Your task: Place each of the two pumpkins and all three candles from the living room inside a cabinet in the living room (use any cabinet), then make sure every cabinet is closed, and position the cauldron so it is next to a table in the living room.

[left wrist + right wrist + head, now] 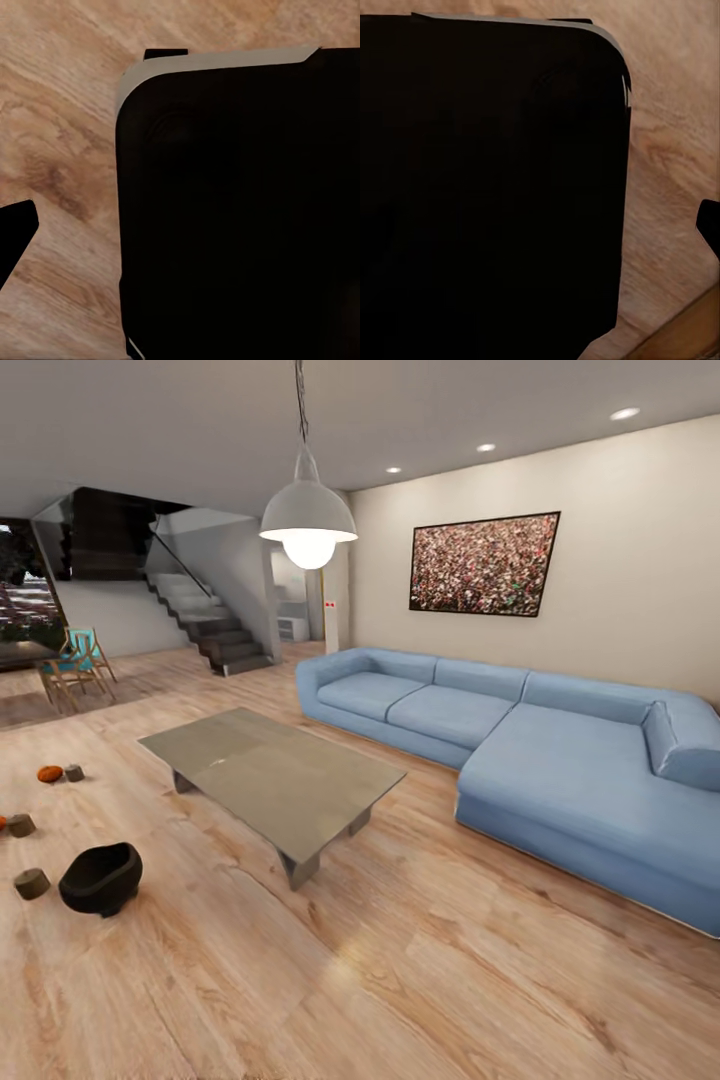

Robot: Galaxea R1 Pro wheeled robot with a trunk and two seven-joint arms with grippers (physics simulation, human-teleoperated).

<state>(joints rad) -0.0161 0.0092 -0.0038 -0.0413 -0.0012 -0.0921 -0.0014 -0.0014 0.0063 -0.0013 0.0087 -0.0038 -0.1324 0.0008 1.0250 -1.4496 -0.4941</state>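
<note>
From my head camera I look across a living room with a pale wood floor. The low coffee table, with its glossy grey-beige top and slanted grey legs, sits in the middle of the frame, and a long blue sectional sofa runs along the right side beneath a framed picture. At lower left the black cauldron rests on the floor, upright on its feet with its mouth showing, apart from the table's near corner. Just to its left lies one candle; a second candle sits higher along the left edge, with a sliver of orange pumpkin touching the frame border beside it. Further up, the other pumpkin lies just beside a third candle. A white pendant lamp hangs at top centre, a staircase climbs at upper left, and wooden chairs with teal cushions stand at the left edge. My wrist cameras both face a large dark rounded body over the wood floor, so I cannot tell how far my left or right jaws stand open, or whether they hold anything.
</note>
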